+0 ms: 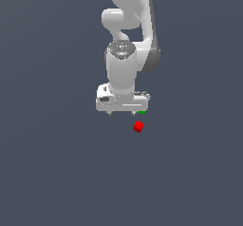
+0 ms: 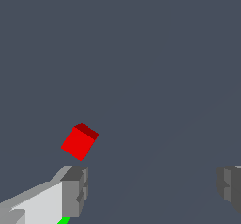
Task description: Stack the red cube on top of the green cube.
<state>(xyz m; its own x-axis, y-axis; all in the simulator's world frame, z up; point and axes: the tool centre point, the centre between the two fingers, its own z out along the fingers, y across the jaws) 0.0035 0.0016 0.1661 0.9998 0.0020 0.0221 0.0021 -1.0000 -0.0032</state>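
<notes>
One hand [image 1: 124, 112] hangs from the white arm, pointing straight down over the dark table [image 1: 52, 173], and its two fingers [image 2: 75, 190] stand spread wide apart with nothing between them, so it is released and empty. What the coming move turns on is the offset of the red cube [image 2: 79, 142] from that gap: in the wrist view the cube sits just beyond the tip of one finger, outside the span of the two rather than centred between them. In the exterior view the same cube [image 1: 138, 126] lies on the table a little below the hand's body and toward the exterior view's right, near but clear of it, and turned at an angle to the line joining the fingers. My judgement is that the hand needs a short sideways shift toward that finger's side, perhaps with a wrist turn to square up to the cube's faces, before it descends. Close under the hand's edge on the same side, a sliver of the green cube [image 1: 141, 112] shows, mostly hidden by the hand and near the red one.
</notes>
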